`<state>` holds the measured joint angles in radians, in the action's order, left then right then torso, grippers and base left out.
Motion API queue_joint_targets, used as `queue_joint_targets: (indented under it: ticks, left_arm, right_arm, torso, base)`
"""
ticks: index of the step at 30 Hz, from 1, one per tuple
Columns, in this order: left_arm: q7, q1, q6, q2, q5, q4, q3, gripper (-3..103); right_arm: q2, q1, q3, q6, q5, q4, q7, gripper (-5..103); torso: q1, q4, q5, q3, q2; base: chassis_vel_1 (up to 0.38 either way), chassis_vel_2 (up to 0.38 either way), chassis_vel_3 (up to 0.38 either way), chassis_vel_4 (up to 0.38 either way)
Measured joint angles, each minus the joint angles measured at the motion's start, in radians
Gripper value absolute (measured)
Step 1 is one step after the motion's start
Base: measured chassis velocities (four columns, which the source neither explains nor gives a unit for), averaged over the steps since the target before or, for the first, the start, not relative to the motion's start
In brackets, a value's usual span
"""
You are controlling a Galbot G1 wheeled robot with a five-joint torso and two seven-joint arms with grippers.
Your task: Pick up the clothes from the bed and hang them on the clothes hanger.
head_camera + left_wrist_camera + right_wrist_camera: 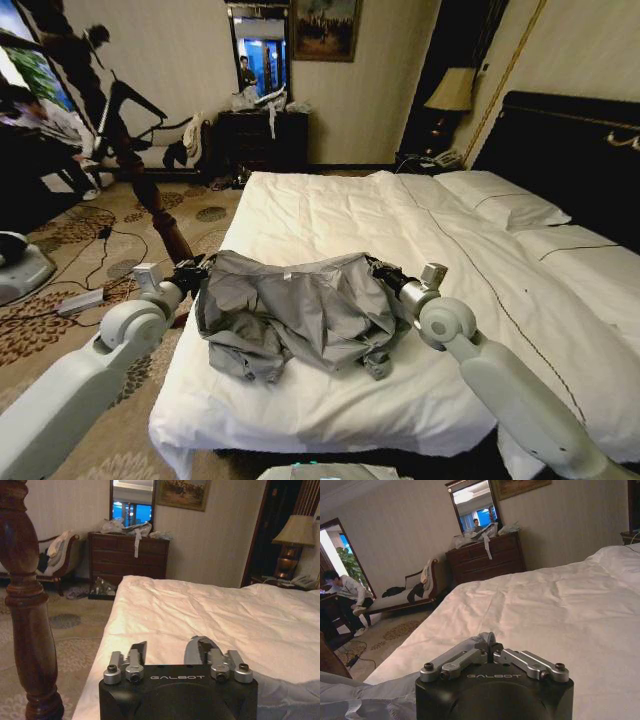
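Head view: grey shirt [290, 312] lying crosswise near the bed's [330, 215] foot edge, left gripper [192, 272] spread at one end, right gripper [378, 268] pinching the other.

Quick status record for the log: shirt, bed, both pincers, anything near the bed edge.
shirt: light grey shirt lies crumpled on the duvet near the foot of the bed, collar edge stretched between the two arms
bed: white duvet, pillows at the headboard end
left pincer: at the shirt's left shoulder, fingers apart, a fold of grey fabric at one finger
right pincer: at the shirt's right shoulder, fingertips pinched together
near bed edge: dark wooden pole beside the left arm
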<state>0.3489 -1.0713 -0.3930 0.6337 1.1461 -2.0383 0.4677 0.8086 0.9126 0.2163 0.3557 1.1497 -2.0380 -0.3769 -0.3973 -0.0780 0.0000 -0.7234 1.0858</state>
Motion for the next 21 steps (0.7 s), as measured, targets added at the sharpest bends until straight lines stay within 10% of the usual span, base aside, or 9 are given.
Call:
queue_joint_targets:
  ticks: [4,9,13,21]
  left_arm:
    - [0.004,-0.012,-0.03,-0.01,0.155,-0.029,0.039,68]
    - [0.052,-0.02,-0.094,0.008,0.555,-0.079,0.105,89]
    - [0.051,-0.019,-0.086,0.025,0.657,-0.082,0.133,99]
    - [0.023,-0.03,-0.063,0.001,0.413,-0.091,0.163,100]
  right_arm:
    - [-0.007,0.007,0.004,0.0,-0.001,-0.004,-0.001,0]
    - [-0.025,0.028,0.014,0.0,-0.007,-0.019,-0.001,0]
    - [-0.031,0.038,0.018,0.0,-0.01,-0.028,0.0,0]
    - [-0.038,0.049,0.025,0.0,-0.015,-0.038,-0.001,0]
  torso:
    - [0.0,0.0002,0.0,0.0,0.0]
    - [0.0,0.0001,0.0001,0.0,0.0]
    - [0.0,0.0001,0.0001,0.0,0.0]
    - [0.0,0.0002,0.0,0.0,0.0]
  base:
    - [0.0,0.0,0.0,0.0]
    - [0.0,0.0,0.0,0.0]
    - [0.0,0.0,0.0,0.0]
    - [0.0,0.0,0.0,0.0]
